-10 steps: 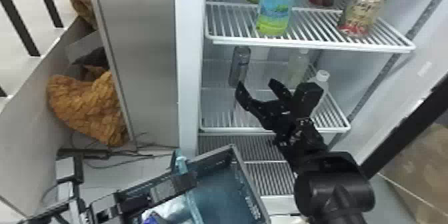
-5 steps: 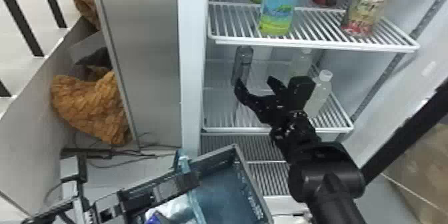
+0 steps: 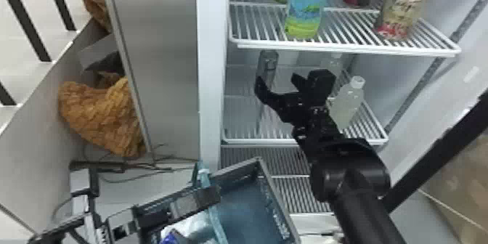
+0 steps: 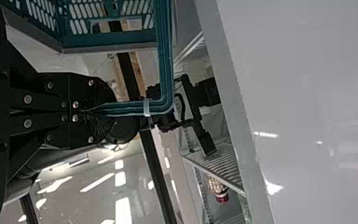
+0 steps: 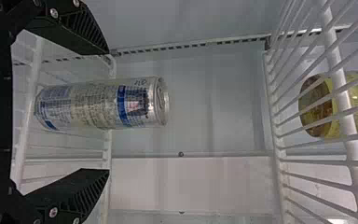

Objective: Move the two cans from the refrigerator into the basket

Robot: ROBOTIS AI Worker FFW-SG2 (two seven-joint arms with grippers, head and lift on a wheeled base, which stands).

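Note:
In the head view, my right gripper (image 3: 277, 80) is inside the refrigerator at the middle shelf, its fingers apart. A silver can (image 3: 268, 61) stands on that shelf, behind its left finger. In the right wrist view, the can (image 5: 98, 105) lies across the space between the fingers of the open right gripper (image 5: 108, 112), nearer one finger than the other. My left gripper (image 3: 212, 194) is at the handle of the teal basket (image 3: 243, 203), and in the left wrist view the left gripper (image 4: 93, 110) is shut on that handle (image 4: 135, 108).
The upper wire shelf (image 3: 345, 47) holds a blue-green bottle (image 3: 308, 7) and a red-capped bottle (image 3: 403, 7). A pale bottle (image 3: 348, 101) stands right of the right gripper. White and blue items (image 3: 192, 228) lie in the basket. A metal panel (image 3: 163, 61) borders the refrigerator on the left.
The right gripper has moved a little farther into the refrigerator, with its wrist swung left, uncovering more of the pale bottle. The left gripper and basket have hardly moved.

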